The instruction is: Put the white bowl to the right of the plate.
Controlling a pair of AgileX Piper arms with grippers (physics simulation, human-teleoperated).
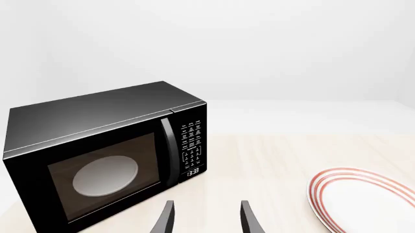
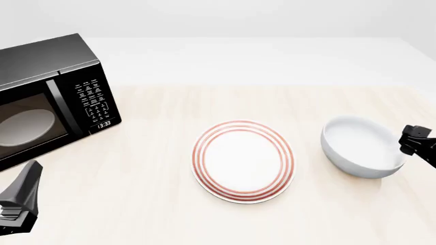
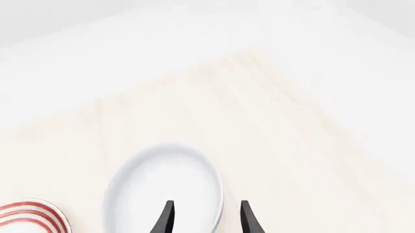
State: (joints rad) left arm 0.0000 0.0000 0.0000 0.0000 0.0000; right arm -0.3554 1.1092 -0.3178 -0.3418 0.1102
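The white bowl (image 2: 360,148) sits on the table a short way right of the plate (image 2: 243,161), apart from it. The plate is flat and white with red rings. My right gripper (image 2: 414,142) is at the bowl's right rim. In the right wrist view the right gripper (image 3: 206,218) is open, with its fingers on either side of the wall of the bowl (image 3: 162,182); one is over the inside, one outside. My left gripper (image 2: 24,191) is open and empty near the front left edge. In the left wrist view the left gripper (image 1: 206,218) points toward the microwave and the plate (image 1: 363,199).
A black microwave (image 2: 48,99) with its door shut stands at the left, with a white turntable behind the glass. It also shows in the left wrist view (image 1: 104,155). The light wooden tabletop (image 2: 156,168) ends in a white surface at the back.
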